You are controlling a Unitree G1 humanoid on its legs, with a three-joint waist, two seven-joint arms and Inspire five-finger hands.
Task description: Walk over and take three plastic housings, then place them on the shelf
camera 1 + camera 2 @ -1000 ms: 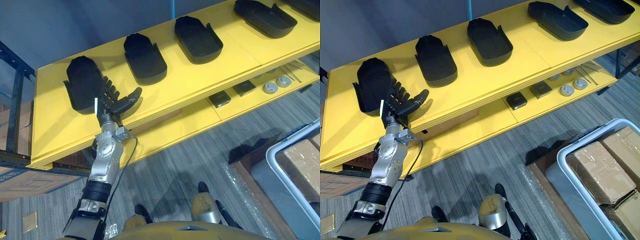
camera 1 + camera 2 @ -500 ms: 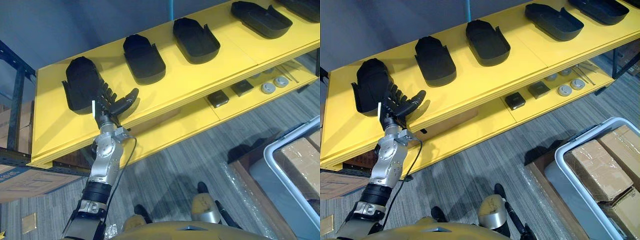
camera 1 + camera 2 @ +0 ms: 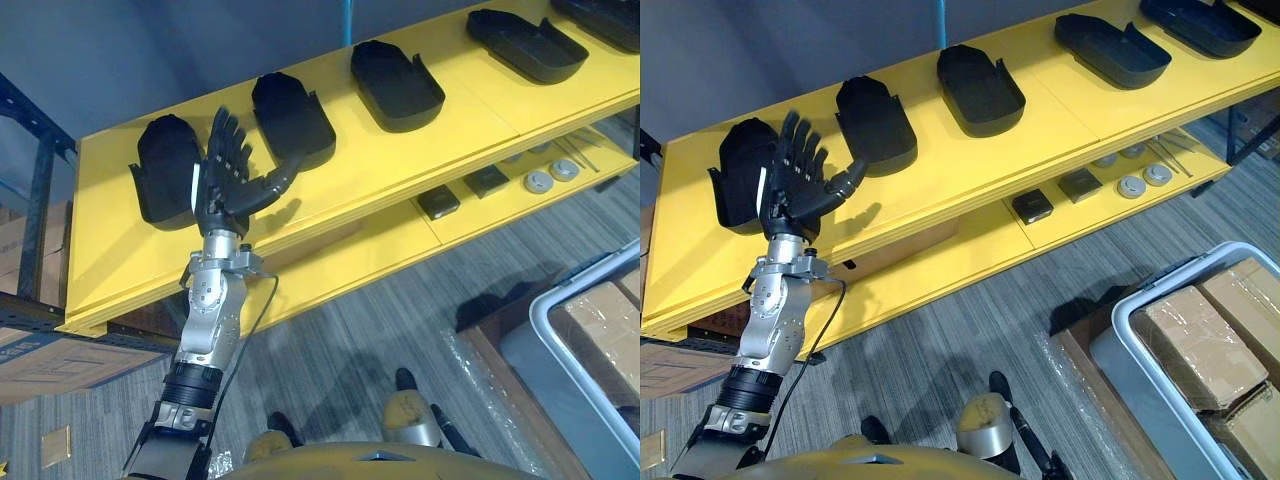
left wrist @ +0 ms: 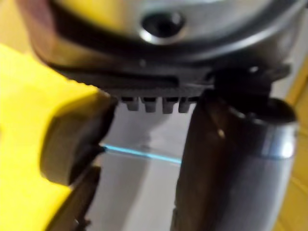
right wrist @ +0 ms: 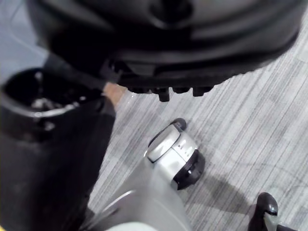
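- Fingers (image 3: 230,150) of your left hand (image 3: 222,185) stand straight and fanned, thumb stuck out sideways; you're holding nothing.
- One plastic housing (image 3: 160,175) lies on the yellow shelf (image 3: 105,250) just behind those fingers, on the side away from the thumb.
- Your thumb points toward a second housing (image 3: 292,120), near but apart; further housings (image 3: 397,83) sit in a row beyond it.
- Your right hand (image 5: 159,38) hangs over the grey floor (image 5: 250,120); it is open and empty.

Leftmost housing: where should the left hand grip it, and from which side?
Likely pinch the housing across its narrow width, on the long side walls, with the left hand coming from the front of the shelf. It lies lengthwise front-to-back, clear of its neighbour.
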